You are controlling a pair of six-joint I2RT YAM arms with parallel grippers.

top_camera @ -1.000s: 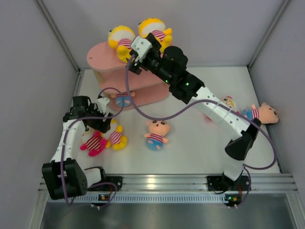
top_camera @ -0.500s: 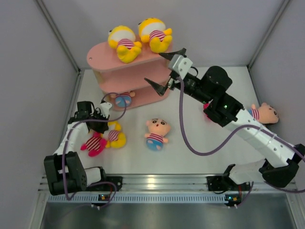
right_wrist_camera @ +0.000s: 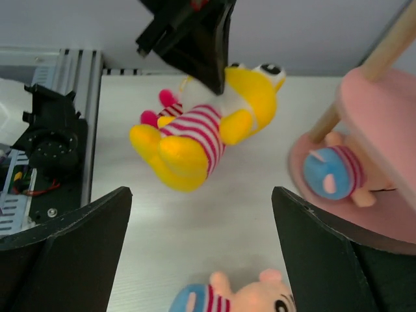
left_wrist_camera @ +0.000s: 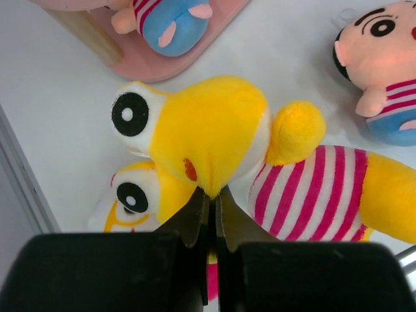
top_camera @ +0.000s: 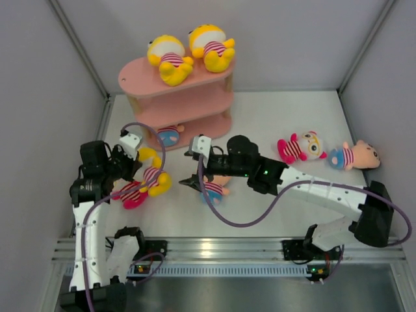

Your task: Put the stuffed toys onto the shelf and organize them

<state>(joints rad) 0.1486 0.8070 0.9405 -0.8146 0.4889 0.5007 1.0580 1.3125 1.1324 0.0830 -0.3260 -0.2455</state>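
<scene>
My left gripper (top_camera: 140, 164) is shut on the head of a yellow stuffed toy (top_camera: 156, 181) at the left; the wrist view shows the jaws (left_wrist_camera: 212, 190) pinching its yellow head (left_wrist_camera: 208, 130), with the toy raised off the table. A pink-limbed toy (top_camera: 132, 195) lies just beneath. My right gripper (top_camera: 195, 170) stands open, nothing between its fingers, over a peach-faced toy (top_camera: 214, 186) in the middle; its own view shows that toy (right_wrist_camera: 240, 300) below the gripper (right_wrist_camera: 200, 192). The pink shelf (top_camera: 195, 84) carries two yellow toys (top_camera: 168, 57) on top and one toy (top_camera: 169, 135) on its bottom tier.
Two more toys lie at the right: a pink-limbed one (top_camera: 299, 147) and a peach-faced one (top_camera: 354, 156). Grey walls enclose the table on three sides. An aluminium rail (top_camera: 227, 247) runs along the near edge. Cables loop from both arms over the table.
The left gripper shut on the yellow toy's head and lifted it slightly. The right arm swung from the shelf's top tier down to the table's middle, above the peach-faced toy.
</scene>
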